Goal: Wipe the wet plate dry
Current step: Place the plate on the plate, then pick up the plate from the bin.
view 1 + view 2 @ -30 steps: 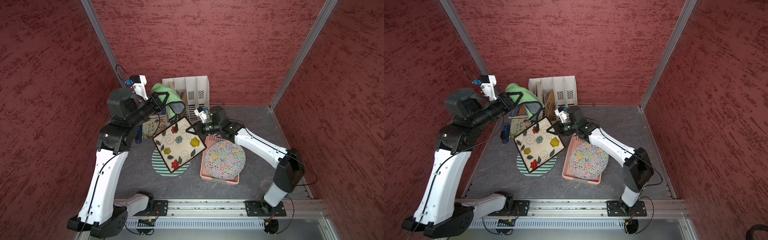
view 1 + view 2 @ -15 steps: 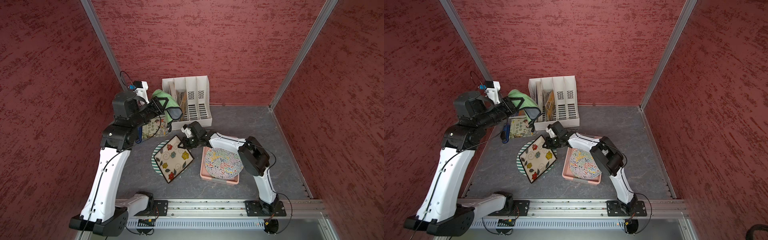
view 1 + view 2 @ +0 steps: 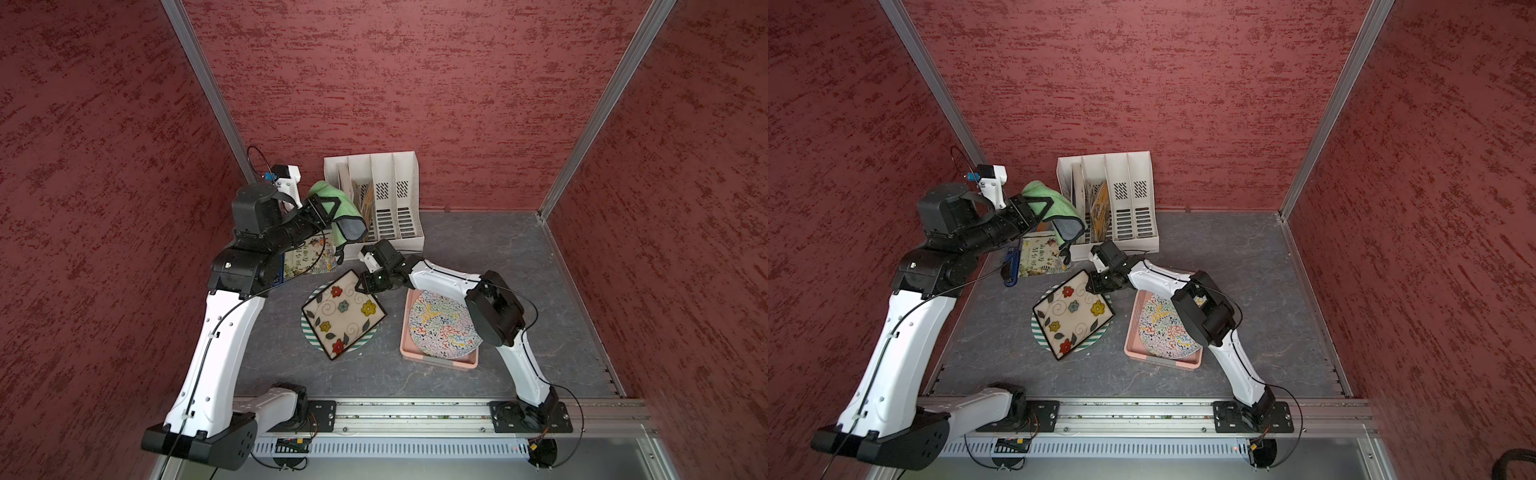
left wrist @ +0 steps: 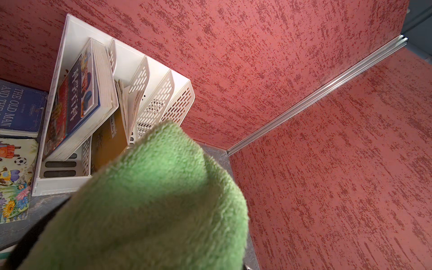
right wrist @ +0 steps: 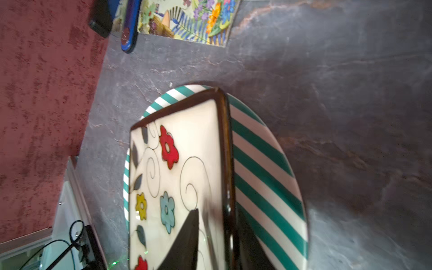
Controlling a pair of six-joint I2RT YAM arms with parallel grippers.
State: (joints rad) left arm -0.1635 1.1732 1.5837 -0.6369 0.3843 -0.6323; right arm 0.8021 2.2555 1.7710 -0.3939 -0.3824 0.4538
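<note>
A square cream plate with painted flowers (image 3: 343,313) (image 3: 1073,318) (image 5: 187,163) lies flat on a round green-striped plate (image 3: 368,338) (image 5: 264,163). My right gripper (image 3: 368,286) (image 3: 1096,286) (image 5: 217,215) is at its back rim. One finger is over the plate's face and the other outside the dark rim. The jaws stand apart with a gap to the rim. My left gripper (image 3: 335,202) hangs raised at the back left, shut on a green cloth (image 3: 338,203) (image 3: 1046,199) (image 4: 163,198) that covers its fingers.
A white file rack (image 3: 382,195) (image 4: 152,77) with books stands against the back wall. A pink tray (image 3: 436,361) holding a multicoloured round plate (image 3: 440,328) lies right of the stacked plates. A picture book (image 3: 309,257) and a blue object (image 3: 1011,266) lie at the back left.
The right arm brought the square plate down from a raised tilt to lie on the striped plate, and its jaws widened. The left arm lowered the cloth a little.
</note>
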